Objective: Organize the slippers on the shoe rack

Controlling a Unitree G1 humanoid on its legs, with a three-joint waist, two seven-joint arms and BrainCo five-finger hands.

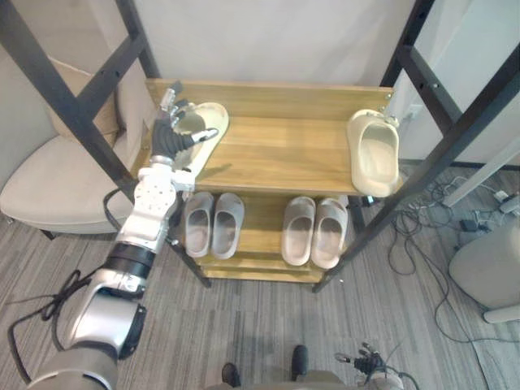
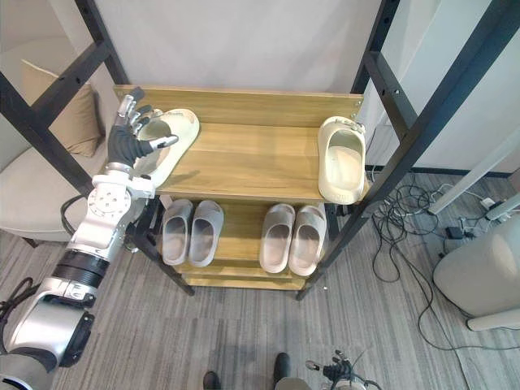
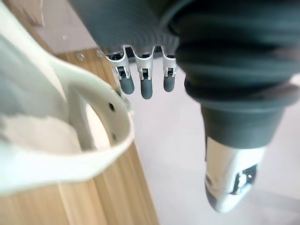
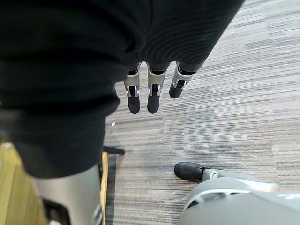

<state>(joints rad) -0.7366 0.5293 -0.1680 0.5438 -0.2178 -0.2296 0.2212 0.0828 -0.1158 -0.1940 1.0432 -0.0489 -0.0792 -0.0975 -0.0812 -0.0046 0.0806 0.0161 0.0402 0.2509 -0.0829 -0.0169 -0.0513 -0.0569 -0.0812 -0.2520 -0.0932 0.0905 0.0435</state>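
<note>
The left robot hand (image 1: 167,136) hovers over the cream slipper (image 1: 213,118) at the left end of the shoe rack (image 1: 276,154) top shelf, fingers open and gripping nothing. It's probably lining up to bring it to its mate (image 1: 375,154) far right. The right robot hand (image 4: 153,93) hangs slack and empty above the floor (image 4: 243,93).

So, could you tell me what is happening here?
The robot's left hand hovers open at the cream slipper on the left end of the top shelf of the shoe rack, not gripping it. The other cream slipper lies at the right end. Two grey pairs sit on the lower shelf. The right hand hangs open.
</note>
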